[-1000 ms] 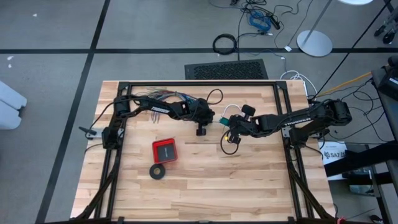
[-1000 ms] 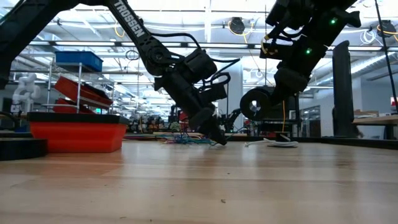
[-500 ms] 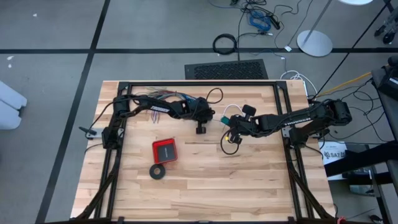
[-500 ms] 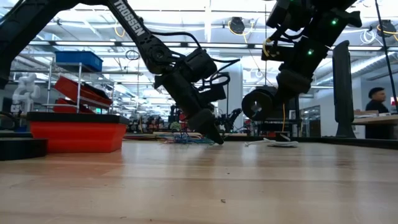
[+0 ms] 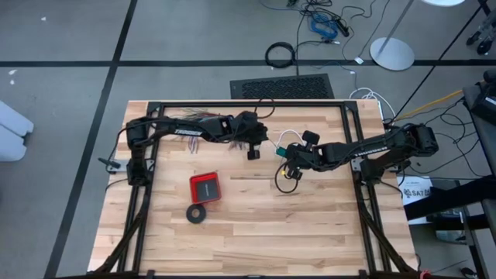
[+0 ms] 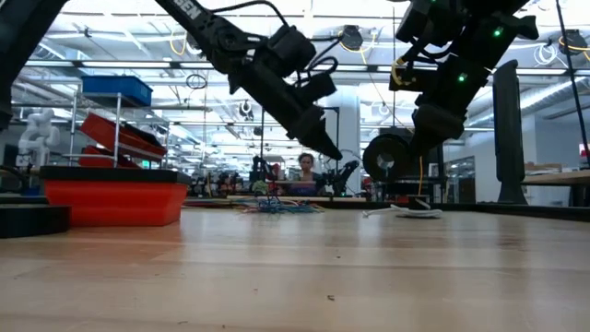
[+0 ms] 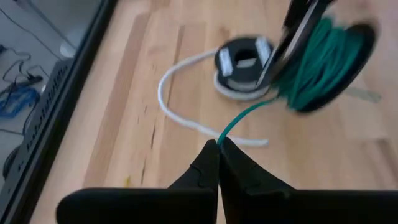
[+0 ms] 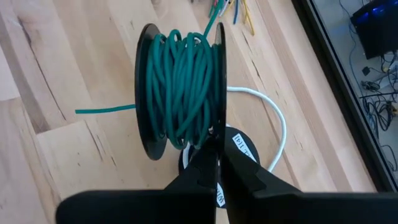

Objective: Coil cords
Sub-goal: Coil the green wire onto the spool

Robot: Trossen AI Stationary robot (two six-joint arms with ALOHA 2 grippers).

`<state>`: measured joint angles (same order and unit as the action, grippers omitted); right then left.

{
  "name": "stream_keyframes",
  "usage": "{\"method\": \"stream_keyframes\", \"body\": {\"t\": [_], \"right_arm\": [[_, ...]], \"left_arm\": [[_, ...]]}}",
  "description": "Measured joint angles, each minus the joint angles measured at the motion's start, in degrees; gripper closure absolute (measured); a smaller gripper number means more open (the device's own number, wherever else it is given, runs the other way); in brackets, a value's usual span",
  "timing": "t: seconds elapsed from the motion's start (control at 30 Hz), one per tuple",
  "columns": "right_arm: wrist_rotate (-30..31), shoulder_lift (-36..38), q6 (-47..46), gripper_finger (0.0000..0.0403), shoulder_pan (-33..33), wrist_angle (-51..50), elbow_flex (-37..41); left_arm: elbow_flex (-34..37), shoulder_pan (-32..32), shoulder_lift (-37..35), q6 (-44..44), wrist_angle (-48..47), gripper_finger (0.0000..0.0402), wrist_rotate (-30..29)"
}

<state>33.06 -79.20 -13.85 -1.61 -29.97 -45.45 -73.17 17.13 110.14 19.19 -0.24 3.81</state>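
Note:
A black spool wound with the teal-green cord (image 8: 183, 93) hangs above the table's middle, with my right gripper (image 8: 214, 146) shut on it; the high view shows the spool (image 5: 280, 153) as a teal patch. My left gripper (image 7: 219, 144), raised above the table (image 6: 330, 152), is shut on the green cord's loose strand. A second green end (image 8: 99, 110) sticks out free from the spool. The white cord (image 7: 171, 106) lies looped on the wood behind the spool, by its black round piece (image 7: 242, 61). My left gripper pinches the green cord's loose strand (image 7: 224, 132) at its very fingertips, coming slanting down from the table's left. From there the strand runs, slightly curved, across to the spool (image 7: 317, 62), clear of the table. My right gripper pinches the rim of one of the spool's flanges (image 8: 216, 124) between its two fingers, slanting down from the table's right. The spool (image 6: 383, 155) is lifted clear of the table, its flanges upright.
A red box (image 5: 205, 187) and a black tape ring (image 5: 197, 213) lie near the table's left middle. A fanned bundle of coloured wires (image 5: 203, 118) lies at the far edge under my left arm. A person (image 6: 306, 171) sits in the room beyond.
My left gripper has risen from just above the wood to well above it and has tipped closer to level, drawing slightly back toward the table's far left. My right gripper and the spool have kept still.

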Motion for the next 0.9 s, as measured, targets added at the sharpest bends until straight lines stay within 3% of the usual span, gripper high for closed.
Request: {"method": "stream_keyframes", "body": {"t": [0.53,0.9], "right_arm": [[-0.2,-0.1,-4.1,0.0403,1.5,6.2,0.1],[2.7,-0.2,-7.4,0.0403,2.1,6.7,0.1]], "left_arm": [[0.0,-3.4,-0.8,-12.6,5.9,0.0401,4.3],[0.0,-3.7,-0.8,-14.5,5.2,0.0401,5.2]]}}
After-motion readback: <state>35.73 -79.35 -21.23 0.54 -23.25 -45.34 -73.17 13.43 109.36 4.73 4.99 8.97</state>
